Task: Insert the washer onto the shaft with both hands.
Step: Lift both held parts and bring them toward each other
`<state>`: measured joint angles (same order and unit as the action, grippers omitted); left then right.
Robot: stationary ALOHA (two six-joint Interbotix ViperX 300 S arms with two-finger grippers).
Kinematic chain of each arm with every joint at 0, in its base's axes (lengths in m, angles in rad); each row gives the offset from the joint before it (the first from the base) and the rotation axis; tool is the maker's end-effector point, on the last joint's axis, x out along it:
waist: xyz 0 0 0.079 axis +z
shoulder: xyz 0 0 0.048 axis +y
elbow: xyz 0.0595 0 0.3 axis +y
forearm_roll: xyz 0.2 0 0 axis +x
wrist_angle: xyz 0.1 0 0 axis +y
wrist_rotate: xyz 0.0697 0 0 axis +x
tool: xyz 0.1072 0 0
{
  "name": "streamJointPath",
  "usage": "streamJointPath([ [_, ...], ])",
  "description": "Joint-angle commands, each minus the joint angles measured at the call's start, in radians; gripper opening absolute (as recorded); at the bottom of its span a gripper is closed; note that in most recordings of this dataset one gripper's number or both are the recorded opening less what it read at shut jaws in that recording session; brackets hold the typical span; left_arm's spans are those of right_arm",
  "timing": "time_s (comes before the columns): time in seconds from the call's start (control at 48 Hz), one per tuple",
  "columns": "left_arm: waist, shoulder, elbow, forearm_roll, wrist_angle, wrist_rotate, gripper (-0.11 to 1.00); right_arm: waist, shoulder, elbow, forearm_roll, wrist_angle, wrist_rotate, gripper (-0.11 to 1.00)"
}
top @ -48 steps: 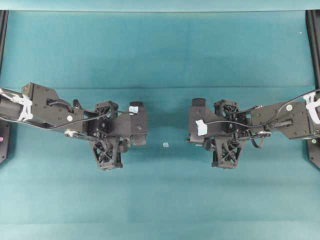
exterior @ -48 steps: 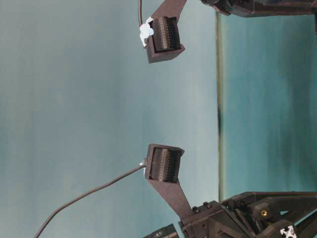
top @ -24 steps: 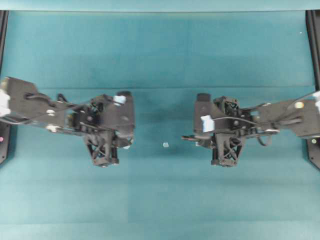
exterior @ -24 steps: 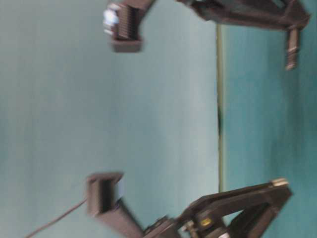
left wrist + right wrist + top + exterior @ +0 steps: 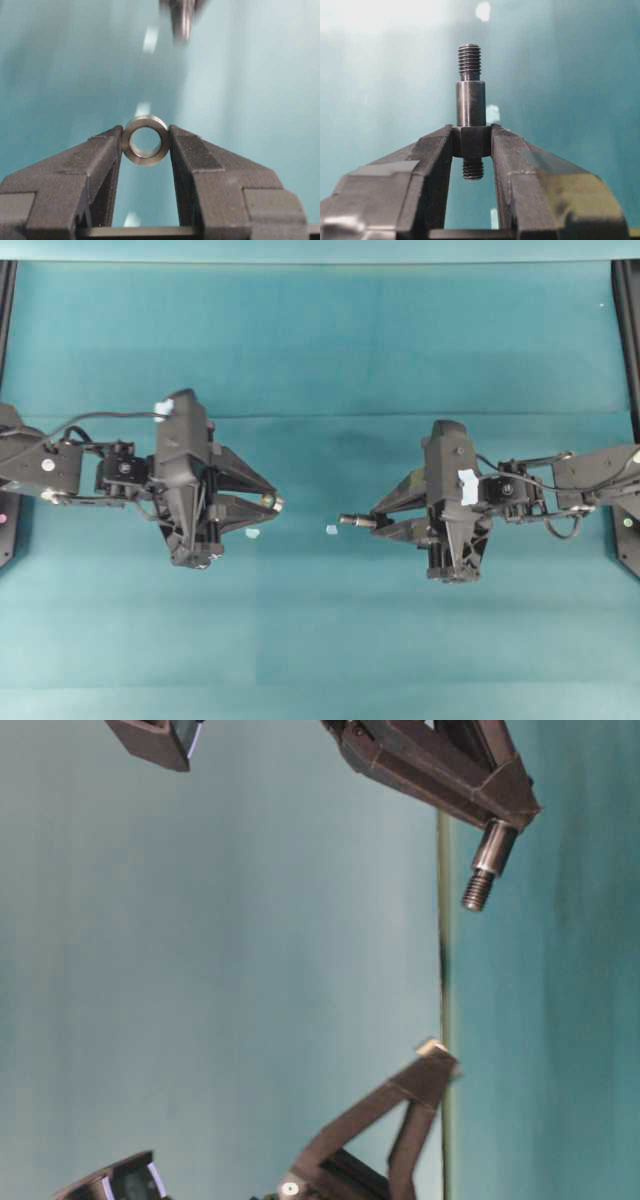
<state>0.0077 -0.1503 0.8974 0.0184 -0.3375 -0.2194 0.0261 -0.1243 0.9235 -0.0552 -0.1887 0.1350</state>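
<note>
Paper bit [image 5: 331, 530] lies on cloth [image 5: 320, 350] between shaft [image 5: 356, 521] and washer [image 5: 279, 503].

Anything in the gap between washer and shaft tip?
Nothing visible in the air between the washer, pinched in the left gripper, and the shaft in the right gripper. A small pale bit lies on the table below the gap.

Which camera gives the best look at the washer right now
The left wrist view. There the washer sits face-on, its hole open to the camera, clamped between the left gripper's fingertips. In the overhead view it is only a tiny glint at that gripper's tip. The table-level and right wrist views do not show it clearly.
</note>
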Motion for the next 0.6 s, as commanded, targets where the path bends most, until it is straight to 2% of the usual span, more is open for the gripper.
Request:
streamJointPath([
  [0.0,0.002,-0.012,-0.011,0.0,-0.028,-0.002,0.35,0.003,-0.011,-0.012,0.002,-0.017,-0.006,0.0],
  [0.438,-0.002,0.025,-0.032,0.0,-0.058,-0.003,0.35,0.002,-0.002,-0.014,0.002,-0.029,-0.009,0.0],
  [0.584,0.0,0.055,-0.04,0.0,-0.066,-0.003,0.35,-0.003,0.029,-0.009,0.0,-0.074,-0.009,0.0],
])
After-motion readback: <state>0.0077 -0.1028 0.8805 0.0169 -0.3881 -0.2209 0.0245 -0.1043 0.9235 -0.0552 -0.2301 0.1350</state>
